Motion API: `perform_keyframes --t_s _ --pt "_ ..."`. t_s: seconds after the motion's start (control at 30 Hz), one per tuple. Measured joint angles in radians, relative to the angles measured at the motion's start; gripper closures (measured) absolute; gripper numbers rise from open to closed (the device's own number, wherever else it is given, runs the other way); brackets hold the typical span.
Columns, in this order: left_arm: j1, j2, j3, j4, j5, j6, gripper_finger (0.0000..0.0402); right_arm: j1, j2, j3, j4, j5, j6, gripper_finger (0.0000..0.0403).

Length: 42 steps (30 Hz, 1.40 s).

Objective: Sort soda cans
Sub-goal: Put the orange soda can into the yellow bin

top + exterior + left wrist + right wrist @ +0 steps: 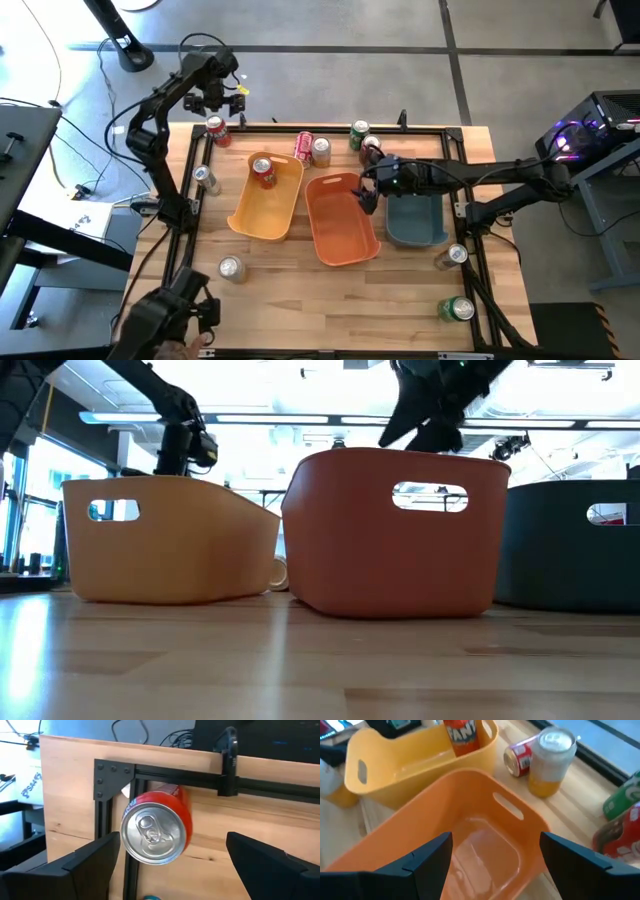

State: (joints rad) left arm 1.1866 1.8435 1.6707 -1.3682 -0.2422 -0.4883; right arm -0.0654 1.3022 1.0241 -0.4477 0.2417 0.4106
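Low view: orange bin [395,535] is hiding the cans | left gripper [170,865] is hanging open over red can [160,827] | right gripper [495,857] is gaping empty.

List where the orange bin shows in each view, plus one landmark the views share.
High view: orange bin at table centre, between the other two bins.
Low view: centre foreground, front wall with its handle slot.
Left wrist view: not in it.
Right wrist view: fills the foreground, interior empty.
Shared landmark: yellow bin alongside it.
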Motion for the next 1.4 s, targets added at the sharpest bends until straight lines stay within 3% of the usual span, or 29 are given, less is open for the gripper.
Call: perform_keyframes --t_s 0.37,0.77,0.97,1.2,1.4 --pt "-0.001 0.027 0.0 0.001 -0.045 -0.032 0.0062 0.0 0.002 -0.123 0.079 -0.078 0.086 0.0107" --pt "-0.011 0.027 0.0 0.034 -0.066 -0.088 0.0062 -0.004 0.002 -0.124 0.168 -0.095 0.05 0.0107" --pt "0.015 0.027 0.0 0.215 0.069 -0.209 0.0062 -0.009 0.002 -0.124 0.187 -0.106 0.06 0.0107" --pt "0.016 -0.009 0.0 0.121 -0.023 -0.221 0.0062 -0.006 0.002 -0.124 0.183 -0.115 0.078 0.0107" --pt "0.031 -0.015 -0.002 0.111 -0.014 -0.208 0.0062 -0.006 0.002 -0.124 0.182 -0.114 0.06 0.0107"
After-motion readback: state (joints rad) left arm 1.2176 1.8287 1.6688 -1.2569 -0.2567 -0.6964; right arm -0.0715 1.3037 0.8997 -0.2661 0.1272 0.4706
